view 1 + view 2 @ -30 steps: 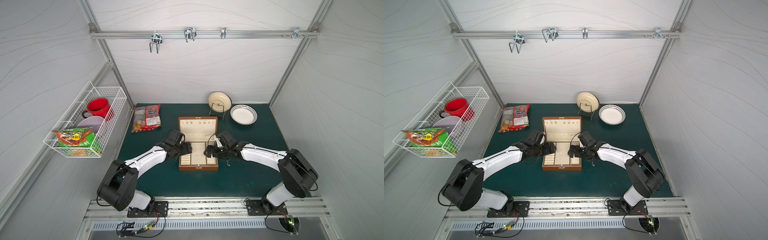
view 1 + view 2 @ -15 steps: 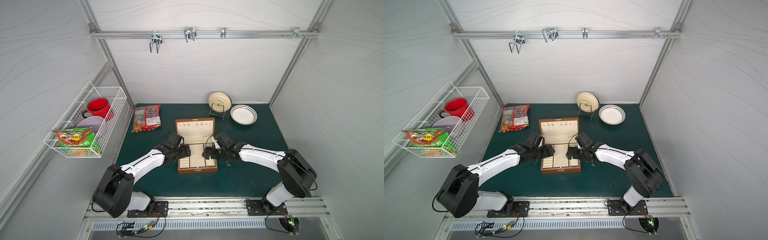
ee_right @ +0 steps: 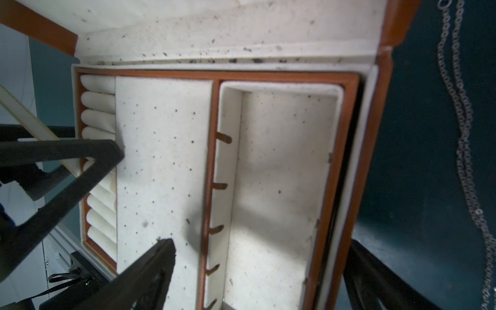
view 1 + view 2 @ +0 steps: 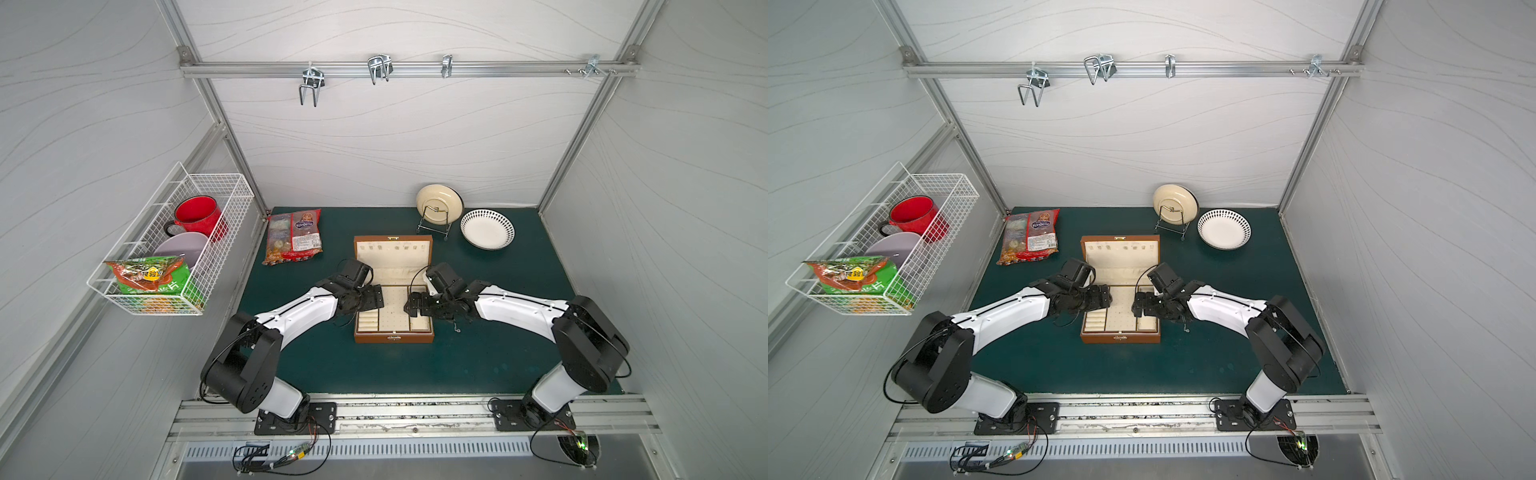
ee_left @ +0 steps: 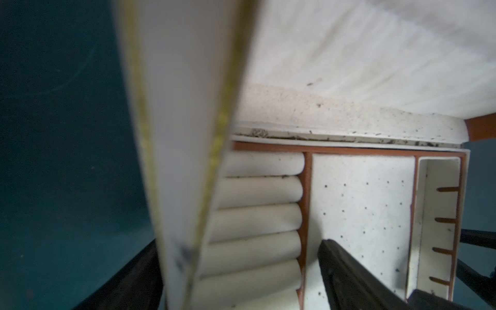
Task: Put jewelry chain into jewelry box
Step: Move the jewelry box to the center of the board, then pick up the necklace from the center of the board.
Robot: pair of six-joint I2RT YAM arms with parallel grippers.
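Nearer the rail, jewelry box [image 4: 392,337].

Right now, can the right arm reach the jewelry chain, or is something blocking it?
Probably yes. The jewelry chain lies on the green mat just outside the jewelry box, on the right arm's own side. The right gripper hangs open over the tray, and nothing lies between it and the chain.

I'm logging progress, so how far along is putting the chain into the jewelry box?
Done: the jewelry box lies open. In hand: nothing; the left gripper and right gripper, jaws wide, hover over its tray. Left: the jewelry chain lies on the green mat beside the box, unpicked.
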